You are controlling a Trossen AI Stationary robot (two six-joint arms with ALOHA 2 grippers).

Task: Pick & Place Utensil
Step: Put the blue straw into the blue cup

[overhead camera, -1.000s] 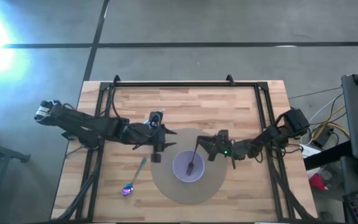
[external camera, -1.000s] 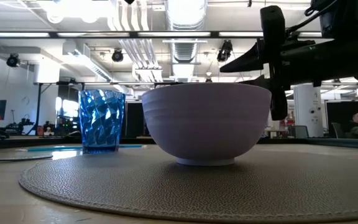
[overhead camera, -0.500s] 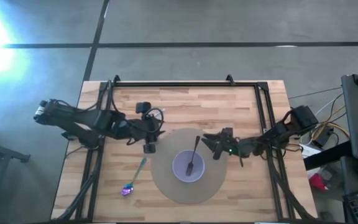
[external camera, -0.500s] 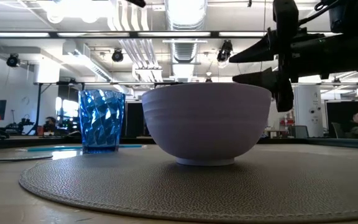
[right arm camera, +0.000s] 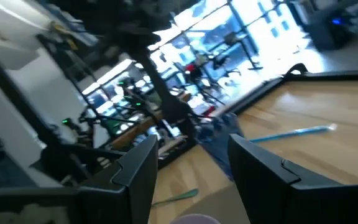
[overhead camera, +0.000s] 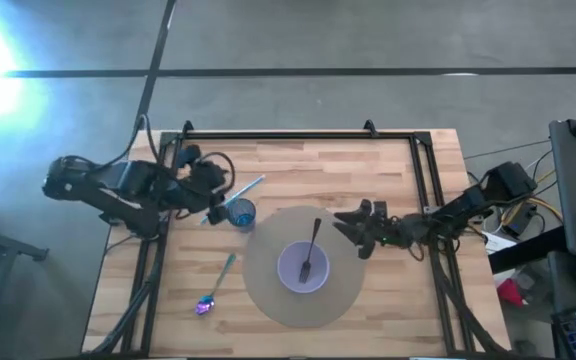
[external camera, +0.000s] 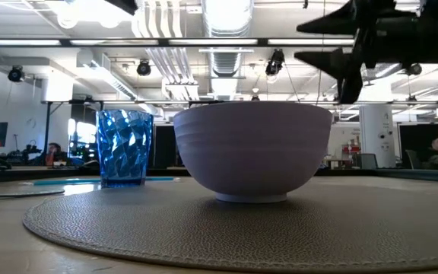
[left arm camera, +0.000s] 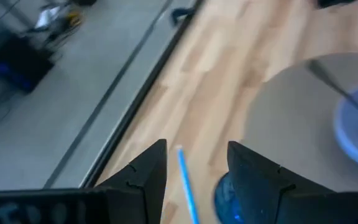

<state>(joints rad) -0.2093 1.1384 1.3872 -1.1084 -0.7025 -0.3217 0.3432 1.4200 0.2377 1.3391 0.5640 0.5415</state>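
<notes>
A wooden slatted table [overhead camera: 368,170] holds a round grey leather-like placemat [overhead camera: 268,290] with a pale lavender ceramic bowl [overhead camera: 303,268] at its centre. A dark slim utensil [overhead camera: 311,247] lies in the bowl, its working end down inside and its handle leaning over the far rim. Its long axis runs nearly front to back across the table, tilted slightly toward the right arm's side.

The right gripper [overhead camera: 351,227] hangs above the mat's edge, just beside the utensil's handle tip but apart from it. Its two dark fingers [right arm camera: 135,165] stand spread and hold nothing; in the low view they sit above and behind the bowl's rim.

The left gripper [overhead camera: 211,190] is pulled back toward the table's left edge, fingers [left arm camera: 148,171] parted and empty. Just in front of it stands a blue faceted plastic tumbler [overhead camera: 241,214] with a light blue straw-like stick [overhead camera: 240,192] lying flat on the table behind it.

Nearer the front, well apart from both grippers, a teal-handled spoon with an iridescent purple bowl [overhead camera: 214,288] lies on the bare wood beside the mat, handle angled toward the tumbler.
</notes>
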